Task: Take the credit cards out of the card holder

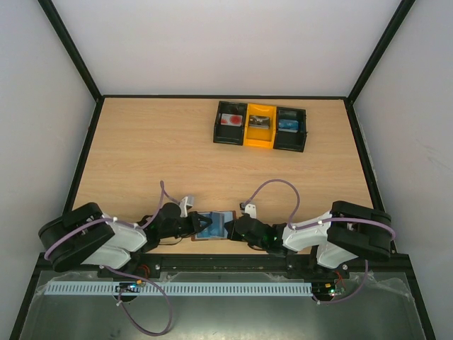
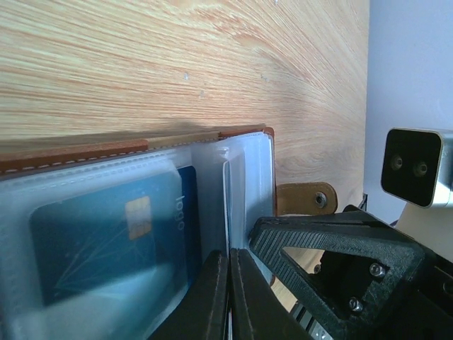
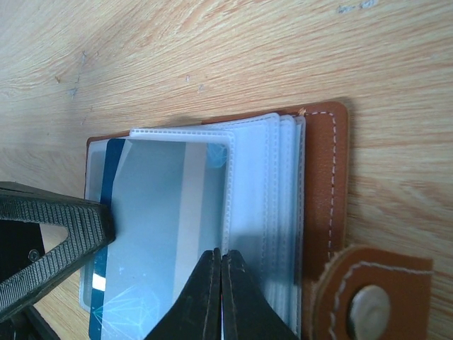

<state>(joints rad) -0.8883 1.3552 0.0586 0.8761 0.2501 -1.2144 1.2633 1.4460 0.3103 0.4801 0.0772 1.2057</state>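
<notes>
- left gripper (image 2: 228, 301): fingers clamped together on a clear sleeve of the card holder (image 2: 71, 152)
- right gripper (image 3: 219, 301): also pinched tight on a sleeve edge, from the opposite side
- card holder lies open at the near edge of the table (image 1: 141, 156), between both arms
- a blue credit card (image 2: 106, 244) sits inside a sleeve
- black-and-yellow tray (image 1: 258, 144) stands well apart, far back
</notes>
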